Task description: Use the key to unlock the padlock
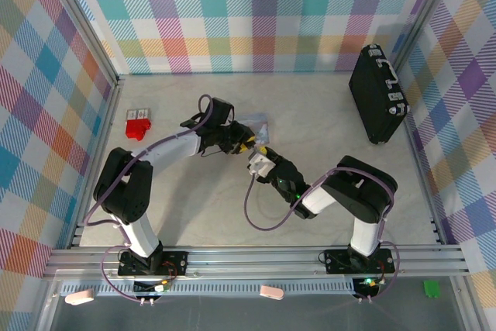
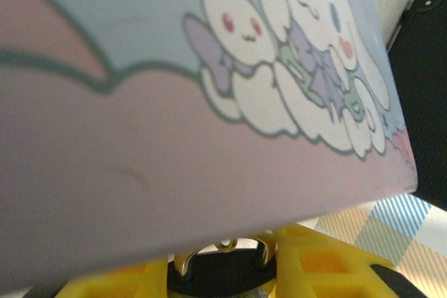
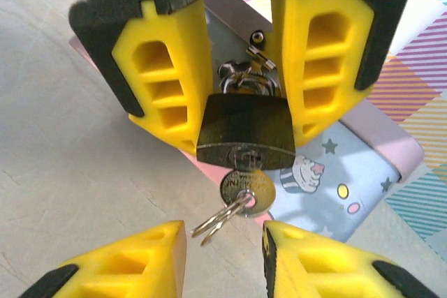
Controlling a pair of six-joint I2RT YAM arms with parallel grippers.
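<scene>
The small black padlock (image 3: pixel 244 127) hangs by its silvery shackle from the hasp of a pale blue-grey cartoon tin (image 3: pixel 349 172). My left gripper (image 3: pixel 241 113) is shut on the padlock's body, one yellow finger (image 3: pixel 171 68) on each side. A round-headed key (image 3: pixel 248 190) with a split ring sticks out of the keyhole in the padlock's underside. My right gripper (image 3: pixel 223 242) is open just below the key, touching nothing. In the top view the left gripper (image 1: pixel 239 145) and right gripper (image 1: pixel 260 162) meet at the tin (image 1: pixel 254 125). The left wrist view has the padlock (image 2: pixel 223 273) under the tin (image 2: pixel 209 102).
A large black briefcase (image 1: pixel 378 92) lies at the back right near the wall. A small red block (image 1: pixel 138 124) sits at the left. Checked walls and a metal frame enclose the pale tabletop (image 1: pixel 232 207).
</scene>
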